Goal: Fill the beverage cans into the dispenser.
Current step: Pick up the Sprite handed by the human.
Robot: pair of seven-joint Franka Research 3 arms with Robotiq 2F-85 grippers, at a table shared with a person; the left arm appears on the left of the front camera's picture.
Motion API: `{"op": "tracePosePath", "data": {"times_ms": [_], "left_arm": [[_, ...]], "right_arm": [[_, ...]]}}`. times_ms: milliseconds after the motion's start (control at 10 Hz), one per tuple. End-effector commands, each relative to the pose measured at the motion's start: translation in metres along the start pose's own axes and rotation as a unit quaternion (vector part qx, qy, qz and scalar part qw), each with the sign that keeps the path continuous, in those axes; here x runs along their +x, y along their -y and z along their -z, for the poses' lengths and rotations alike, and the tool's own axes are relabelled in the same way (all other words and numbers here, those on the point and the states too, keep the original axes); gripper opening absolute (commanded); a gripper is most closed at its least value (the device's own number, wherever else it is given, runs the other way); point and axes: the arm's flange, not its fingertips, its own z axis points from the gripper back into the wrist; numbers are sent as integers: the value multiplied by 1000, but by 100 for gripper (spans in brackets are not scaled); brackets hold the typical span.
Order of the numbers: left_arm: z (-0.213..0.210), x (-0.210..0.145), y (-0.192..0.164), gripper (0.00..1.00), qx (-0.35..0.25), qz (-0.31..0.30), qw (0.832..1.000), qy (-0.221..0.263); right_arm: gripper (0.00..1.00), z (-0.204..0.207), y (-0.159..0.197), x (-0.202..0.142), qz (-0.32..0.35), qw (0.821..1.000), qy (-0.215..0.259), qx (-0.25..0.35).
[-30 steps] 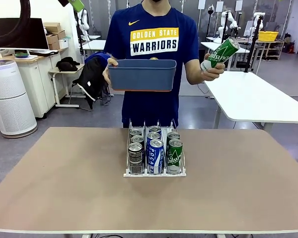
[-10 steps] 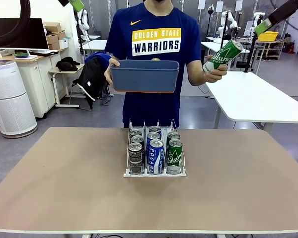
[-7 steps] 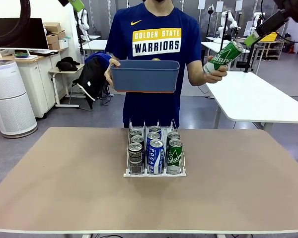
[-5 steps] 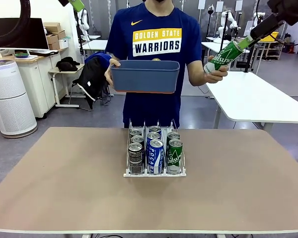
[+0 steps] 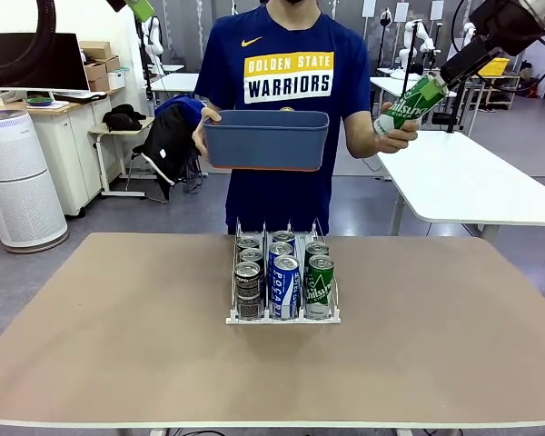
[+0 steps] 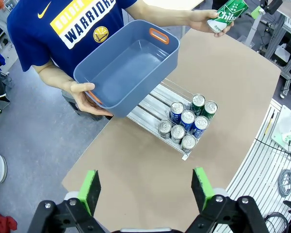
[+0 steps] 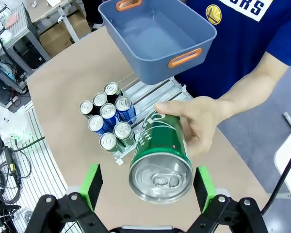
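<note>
Clearly the green can offered by the person's hand is the thing to take: it is held in the air well above and beyond the table, to the robot's right of the blue tub that the person's other hand carries. Its long axis is tilted, silver top pointing up and toward the right gripper, base toward the person's palm; in the right wrist view the top faces almost straight at the camera. That gripper is spread fully wide and holds nothing, its green pads either side of the can's top end without touching. The left gripper is likewise wide open and empty, high above the table. A full can is probably fairly heavy, rigid but dentable, with smooth slippery walls, so a firm squeeze across the upper body, clear of the person's fingers, seems best. The rack stands at the middle of the table with black, blue and green cans upright in its three lanes, the rear of each lane free.
</note>
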Motion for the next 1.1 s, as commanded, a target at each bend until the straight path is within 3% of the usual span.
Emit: {"op": "tracePosePath", "data": {"times_ms": [0,100,300,500,1000], "left_arm": [[-2,-2,0,100,1,0,1000,0],[-2,-2,0,100,1,0,1000,0],[-2,-2,0,100,1,0,1000,0],[-2,-2,0,100,1,0,1000,0],[-2,-2,0,100,1,0,1000,0]], "right_arm": [[100,2,-3,6,5,1000,20,6],[100,0,0,0,0,1000,0,0],[100,0,-1,2,-1,1000,3,1],[100,3,7,7,-3,999,2,38],[100,21,9,9,8,999,-5,38]]}}
